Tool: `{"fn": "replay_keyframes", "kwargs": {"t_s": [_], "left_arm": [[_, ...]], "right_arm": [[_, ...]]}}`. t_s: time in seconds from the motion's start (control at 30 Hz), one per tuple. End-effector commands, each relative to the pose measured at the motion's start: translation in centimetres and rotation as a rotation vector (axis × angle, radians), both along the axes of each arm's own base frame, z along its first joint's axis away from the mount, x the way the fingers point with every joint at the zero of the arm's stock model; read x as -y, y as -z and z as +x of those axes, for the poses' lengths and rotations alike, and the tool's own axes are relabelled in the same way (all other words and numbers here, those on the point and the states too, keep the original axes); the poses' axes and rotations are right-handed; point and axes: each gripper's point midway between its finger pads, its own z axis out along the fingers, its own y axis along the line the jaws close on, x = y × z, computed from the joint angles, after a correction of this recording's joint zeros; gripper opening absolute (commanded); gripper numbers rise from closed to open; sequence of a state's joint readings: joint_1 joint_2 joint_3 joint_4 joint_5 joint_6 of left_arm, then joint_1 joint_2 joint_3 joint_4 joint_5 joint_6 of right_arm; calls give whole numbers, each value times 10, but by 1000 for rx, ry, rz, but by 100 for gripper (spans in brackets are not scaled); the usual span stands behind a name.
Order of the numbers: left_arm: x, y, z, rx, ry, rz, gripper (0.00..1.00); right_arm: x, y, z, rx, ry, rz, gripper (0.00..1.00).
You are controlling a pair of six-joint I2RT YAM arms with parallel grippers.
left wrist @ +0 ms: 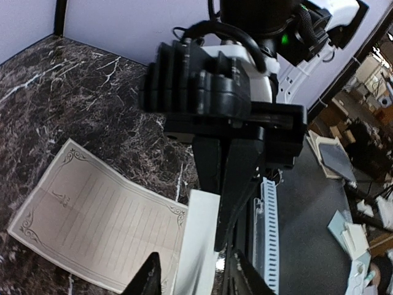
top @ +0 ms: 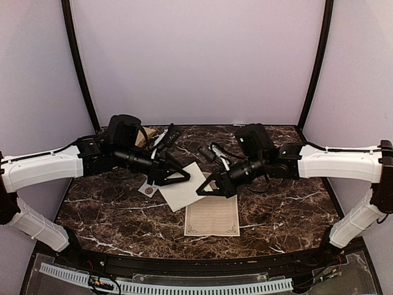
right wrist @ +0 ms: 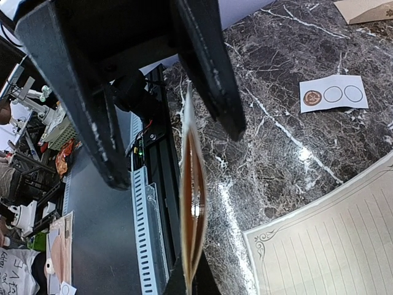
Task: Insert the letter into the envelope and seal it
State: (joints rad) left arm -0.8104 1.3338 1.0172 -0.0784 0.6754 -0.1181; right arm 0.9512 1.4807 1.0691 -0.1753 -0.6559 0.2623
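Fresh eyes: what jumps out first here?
Dead centre, the right gripper pinches a pale sheet, while the left gripper sits open-jawed astride its other edge. The lined letter lies flat just in front, nearer the arms' bases.

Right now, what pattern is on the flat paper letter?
Cream paper letter: ruled lines inside an ornate scrolled border; clearest from left wrist.

Dark marble table (top: 110,215): lined letter (top: 212,216), sticker card (top: 148,189) lying flat.
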Motion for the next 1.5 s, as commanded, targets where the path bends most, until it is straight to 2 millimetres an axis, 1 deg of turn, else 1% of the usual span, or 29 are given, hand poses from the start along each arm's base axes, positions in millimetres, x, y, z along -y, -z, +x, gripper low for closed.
{"fn": "replay_keyframes", "kwargs": {"t_s": [0.0, 0.03, 0.07, 0.13, 0.17, 0.2, 0.23, 0.27, 0.3, 0.33, 0.37, 0.4, 0.43, 0.47, 0.5, 0.57, 0.67, 0.73, 0.83, 0.93, 1.03, 1.17, 1.37, 1.47], "left_arm": [[3, -6, -5, 10, 39, -6, 23], [3, -7, -5, 13, 37, -10, 18], [3, -8, -5, 14, 36, -13, 9], [3, -10, -4, 19, 27, -23, 1], [2, -12, -4, 26, 23, -33, 0], [2, -14, -2, 25, 5, -39, 0], [2, -18, -1, 39, -7, -65, 0], [1, -20, 1, 27, -32, -80, 0], [1, -26, 2, 43, -47, -119, 0], [0, -29, 6, 12, -86, -139, 0], [-1, -39, 8, 34, -104, -196, 0], [-2, -43, 13, 0, -147, -223, 0], [-2, -55, 15, 21, -161, -284, 0], [-4, -61, 20, -8, -198, -318, 0], [-4, -71, 21, 8, -208, -372, 0], [-9, -84, 28, -24, -268, -460, 0], [-16, -104, 28, -28, -288, -591, 0], [-21, -111, 26, -50, -288, -651, 0], [-22, -113, 27, -81, -294, -672, 0], [-24, -111, 27, -92, -301, -681, 0], [-26, -111, 26, -99, -302, -692, 0], [-27, -111, 25, -102, -301, -695, 0], [-28, -109, 25, -103, -304, -696, 0], [-27, -109, 25, -105, -307, -695, 0]], "right_arm": [[-6, -10, -4, 23, -40, 24, 0], [-6, -11, -4, 28, -39, 23, 0], [-5, -11, -2, 38, -34, 21, 0], [-3, -15, 4, 67, 4, 21, 0], [-2, -17, 11, 87, 41, 25, 0], [0, -22, 14, 98, 62, 43, 8], [3, -27, 18, 107, 90, 61, 20], [6, -34, 22, 117, 115, 91, 33], [9, -39, 26, 120, 144, 121, 49], [12, -46, 31, 128, 181, 158, 62], [16, -52, 37, 142, 236, 196, 71], [20, -56, 42, 137, 290, 233, 79], [23, -62, 45, 133, 328, 285, 83], [25, -66, 46, 116, 354, 334, 88], [27, -77, 46, 103, 371, 411, 90], [28, -83, 44, 75, 388, 474, 92], [22, -86, 43, 53, 407, 524, 93], [16, -89, 39, 35, 395, 560, 93], [6, -93, 34, 3, 361, 602, 90], [-5, -100, 32, -12, 337, 636, 82], [-14, -105, 31, -18, 318, 659, 72], [-20, -113, 31, -9, 301, 686, 54], [-21, -124, 31, -2, 291, 726, 32], [-22, -126, 30, -5, 284, 732, 19]]}}
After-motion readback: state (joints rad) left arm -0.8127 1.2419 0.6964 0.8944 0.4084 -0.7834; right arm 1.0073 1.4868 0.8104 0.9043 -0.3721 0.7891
